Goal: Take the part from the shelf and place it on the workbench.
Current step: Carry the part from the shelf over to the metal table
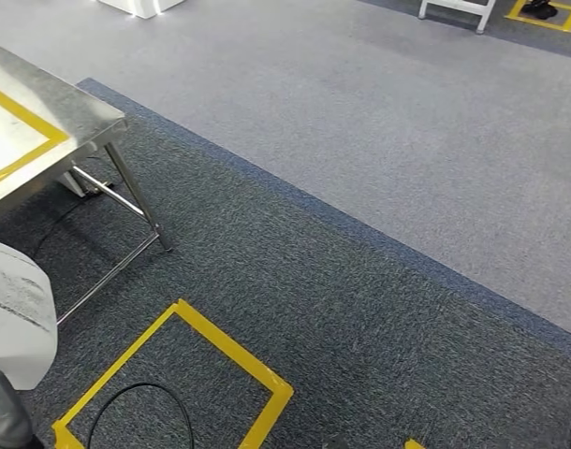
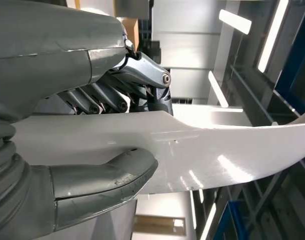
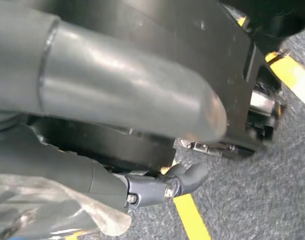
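I see my left robot hand (image 2: 105, 130) holding the part (image 2: 226, 150), a long white glossy piece with a curved shape. In the left wrist view the thick grey thumb (image 2: 105, 180) presses on one face of the part and the darker fingers (image 2: 143, 75) lie on the opposite face, so the part is clamped between them and reaches far out beyond the hand. Behind it I see ceiling lights and blue beams.

In the head view a white piece (image 1: 14, 318) is at the lower left edge; I think it is the part, but I cannot tell for sure. The metal counter (image 1: 70, 112) stands at the left, with yellow tape (image 1: 28, 126) on its top and slanted steel legs below. It is close to the white piece. On the dark carpet (image 1: 339, 309) near me there is a square of yellow floor tape (image 1: 219, 341) and a black cable (image 1: 141, 388) inside it.

My right robot hand (image 3: 143, 150) hangs over the carpet. Its thumb and a dark finger are apart and hold nothing that I can see, but whether the hand is really open I cannot tell.
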